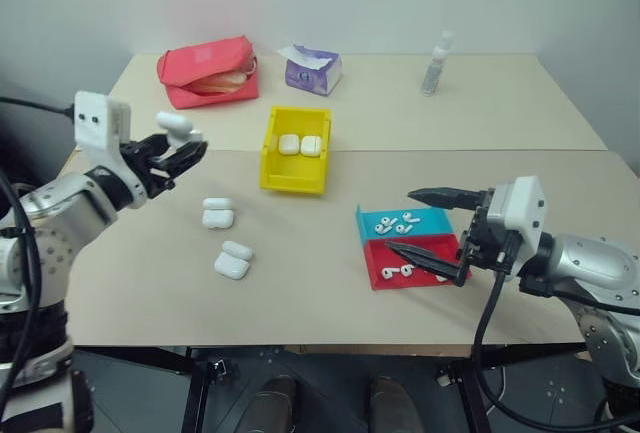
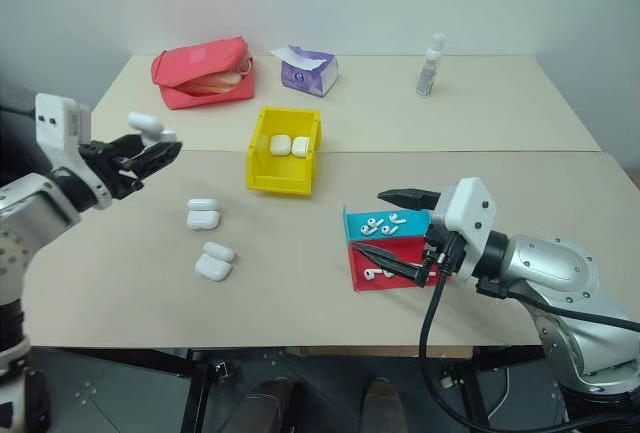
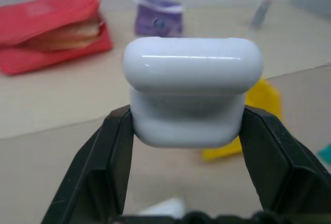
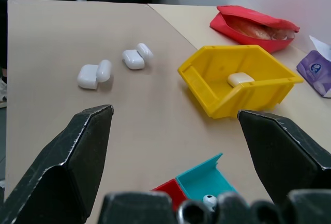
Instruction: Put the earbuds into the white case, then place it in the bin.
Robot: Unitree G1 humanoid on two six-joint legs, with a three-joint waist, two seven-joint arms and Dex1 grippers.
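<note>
White case (image 3: 192,97), with its lid flipped open, is clamped between the 2 black fingers of the left gripper (image 1: 178,153), which is held up in the air above the left side of the beige table (image 1: 300,283); no logo or writing can be made out on its glossy shell. 2 more open cases (image 1: 218,213) (image 1: 233,259) are seen lying on the table near each other, between the left gripper and the yellow bin (image 1: 296,150). Inside the bin, which stands near the middle of the table, 2 closed white cases (image 1: 299,145) are set side by side. To the right of the bin lies a shallow blue-and-red tray (image 1: 412,246); several earbuds (image 1: 397,224) are scattered in its blue half and a few more in its red half. The right gripper (image 1: 430,223) is held just over this tray with its jaws spread wide and nothing between them. Along the far edge of the table are placed a red pouch (image 1: 209,71) with its zip open, a purple tissue pack (image 1: 313,69) whose printing cannot be read, and a small clear spray bottle (image 1: 436,64) whose label is too small to read.
</note>
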